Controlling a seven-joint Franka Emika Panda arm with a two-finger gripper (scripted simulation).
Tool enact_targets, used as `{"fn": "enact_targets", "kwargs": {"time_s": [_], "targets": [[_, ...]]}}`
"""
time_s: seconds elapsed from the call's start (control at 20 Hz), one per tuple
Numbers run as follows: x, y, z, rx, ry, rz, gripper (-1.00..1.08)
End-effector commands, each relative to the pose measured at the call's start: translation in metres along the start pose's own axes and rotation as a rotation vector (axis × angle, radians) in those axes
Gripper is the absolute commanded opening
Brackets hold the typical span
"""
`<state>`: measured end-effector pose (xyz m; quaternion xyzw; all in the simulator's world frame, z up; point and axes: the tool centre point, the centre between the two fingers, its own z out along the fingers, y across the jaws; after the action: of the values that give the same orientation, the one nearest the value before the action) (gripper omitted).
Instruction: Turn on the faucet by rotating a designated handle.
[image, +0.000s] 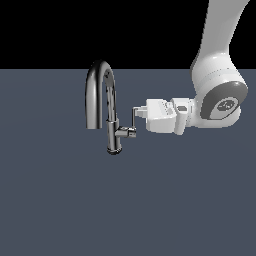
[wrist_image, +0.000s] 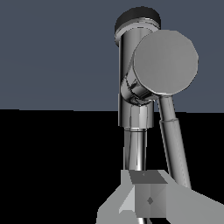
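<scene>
- The white arm (image: 216, 45) comes down from the top on the exterior view's right.
- Its wrist (image: 220, 100) bends so the gripper (image: 136, 114) lies level, pointing toward the exterior view's left.
- Finger spacing is unclear.

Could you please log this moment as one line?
gripper: at handle, grasp unclear | faucet: upright | phase: handle contact

Shiny dark chrome gooseneck faucet (image: 101, 95) with thin chrome lever handle (image: 134, 117); white, grey-capped robot arm (image: 216, 95) and white gripper (image: 135, 111); slate-blue floor (image: 60, 200); black backdrop (image: 50, 30).
</scene>
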<state>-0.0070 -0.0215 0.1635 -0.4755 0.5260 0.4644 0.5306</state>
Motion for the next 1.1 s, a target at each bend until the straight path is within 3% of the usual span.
{"fn": "enact_targets", "kwargs": {"time_s": [0.0, 0.25, 0.35, 1.05], "targets": [[-0.003, 0.011, 0.002, -0.007, -0.006, 0.002, -1.0], [-0.005, 0.028, 0.002, -0.007, -0.006, 0.002, -1.0], [-0.004, 0.021, -0.005, 0.009, 0.004, -0.003, -1.0], [0.033, 0.077, 0.001, -0.006, -0.005, 0.002, -1.0]]}}
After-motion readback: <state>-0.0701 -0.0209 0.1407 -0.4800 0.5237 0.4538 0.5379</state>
